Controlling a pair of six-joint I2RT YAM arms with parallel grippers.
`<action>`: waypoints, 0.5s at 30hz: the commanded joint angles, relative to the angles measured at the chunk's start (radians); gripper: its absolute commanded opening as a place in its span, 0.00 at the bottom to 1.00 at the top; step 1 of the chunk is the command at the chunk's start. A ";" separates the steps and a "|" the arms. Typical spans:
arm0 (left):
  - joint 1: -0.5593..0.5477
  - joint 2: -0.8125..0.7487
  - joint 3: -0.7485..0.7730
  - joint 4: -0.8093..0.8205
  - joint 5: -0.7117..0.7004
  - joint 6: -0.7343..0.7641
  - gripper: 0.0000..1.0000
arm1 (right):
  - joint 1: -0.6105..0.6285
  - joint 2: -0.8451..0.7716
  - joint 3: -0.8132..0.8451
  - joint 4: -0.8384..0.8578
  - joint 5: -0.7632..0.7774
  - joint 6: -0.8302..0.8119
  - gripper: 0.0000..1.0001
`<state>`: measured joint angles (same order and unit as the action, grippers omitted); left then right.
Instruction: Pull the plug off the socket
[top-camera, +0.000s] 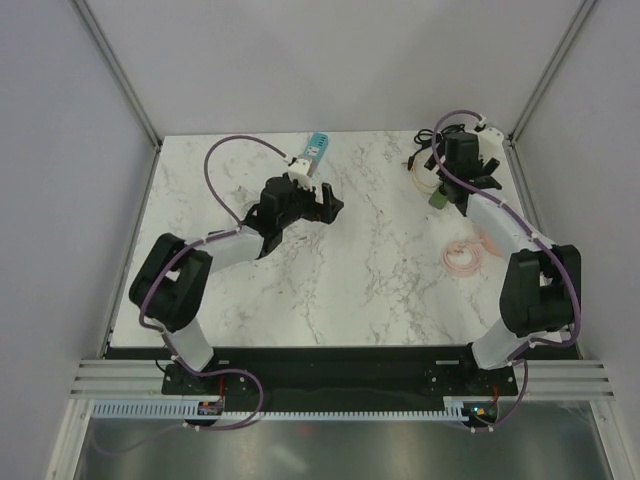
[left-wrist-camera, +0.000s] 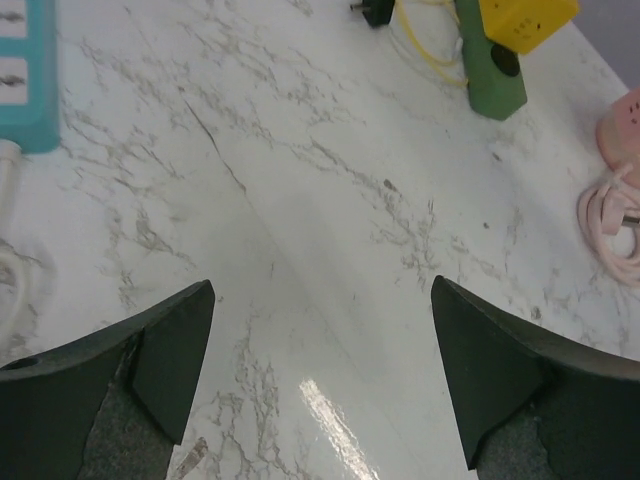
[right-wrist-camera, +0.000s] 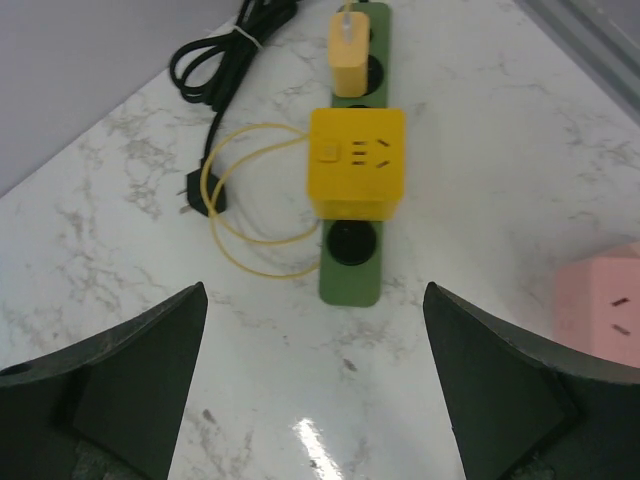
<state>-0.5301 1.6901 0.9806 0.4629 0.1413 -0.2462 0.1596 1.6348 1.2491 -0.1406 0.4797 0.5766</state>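
Marble table (top-camera: 370, 270), yellow plug (right-wrist-camera: 357, 162) in green socket (right-wrist-camera: 350, 285), black cord (right-wrist-camera: 243, 32) beside, left tool (left-wrist-camera: 322, 290) and right tool (right-wrist-camera: 316, 290) wide

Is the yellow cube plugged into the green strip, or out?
Plugged in, apparently: the yellow cube sits flat on top of the green strip.

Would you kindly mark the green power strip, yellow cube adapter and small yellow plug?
green power strip (right-wrist-camera: 350, 286), right wrist view, near end.
yellow cube adapter (right-wrist-camera: 357, 160), right wrist view, top face.
small yellow plug (right-wrist-camera: 349, 62), right wrist view, its body.
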 joint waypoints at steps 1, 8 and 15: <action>-0.005 0.074 -0.033 0.211 0.099 -0.050 0.95 | -0.060 -0.032 0.052 -0.163 -0.018 -0.058 0.97; -0.027 0.089 -0.026 0.186 0.103 0.008 0.95 | -0.115 0.034 0.101 -0.186 -0.114 -0.132 0.98; -0.028 0.099 -0.017 0.175 0.118 0.053 0.95 | -0.115 0.245 0.210 -0.169 -0.138 -0.193 0.95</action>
<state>-0.5560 1.7927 0.9421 0.5835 0.2386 -0.2504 0.0433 1.7947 1.3987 -0.3080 0.3634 0.4381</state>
